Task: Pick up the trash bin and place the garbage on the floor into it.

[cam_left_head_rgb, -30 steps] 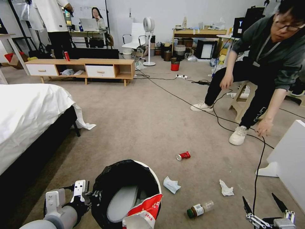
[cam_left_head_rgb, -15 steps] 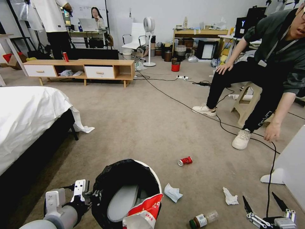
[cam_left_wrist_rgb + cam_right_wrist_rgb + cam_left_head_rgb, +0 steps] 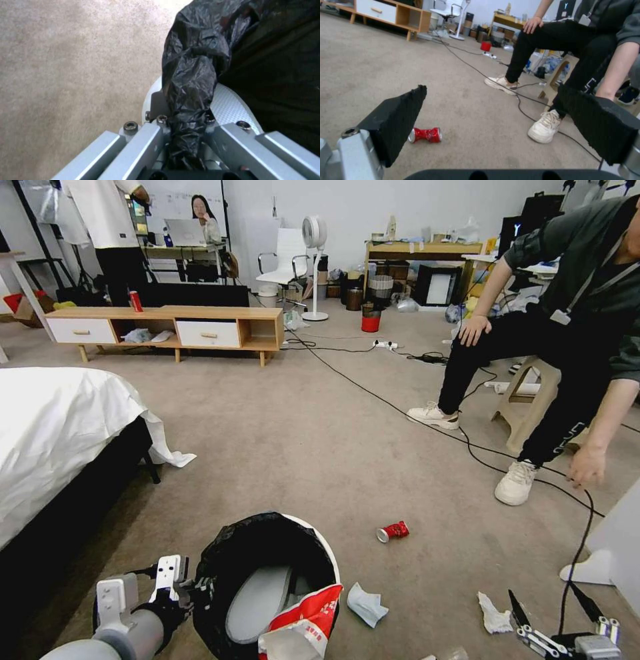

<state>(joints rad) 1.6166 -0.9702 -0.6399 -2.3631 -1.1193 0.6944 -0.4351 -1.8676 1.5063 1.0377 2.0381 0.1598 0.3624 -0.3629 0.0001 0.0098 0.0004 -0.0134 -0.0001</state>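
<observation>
The trash bin point(image 3: 320, 550), white with a black bag over its rim, hangs tilted at the lower centre of the head view. My left gripper point(image 3: 195, 590) is shut on its rim; the left wrist view shows the left gripper point(image 3: 186, 122) pinching the bag and the bin wall point(image 3: 230, 105). A red snack packet point(image 3: 308, 610) pokes out of the bin. On the floor point(image 3: 320, 447) lie a crushed red can point(image 3: 393, 531) and two white tissues point(image 3: 367, 604) point(image 3: 495, 615). My right gripper point(image 3: 550, 607) is open low beside the right tissue; through the right gripper point(image 3: 496, 117) the can point(image 3: 425, 135) lies ahead.
A white-sheeted bed point(image 3: 60, 433) fills the left. A person sits on a stool at the right, shoes point(image 3: 517, 483) on the carpet, and a black cable point(image 3: 400, 410) crosses the floor. White furniture point(image 3: 623, 543) stands at the far right. A low wooden cabinet point(image 3: 167, 323) and small red bin point(image 3: 371, 321) stand at the back.
The whole head view has shifted: floor litter slid toward the bottom edge and the bottle has almost left the picture. Both grippers keep their places and states.
</observation>
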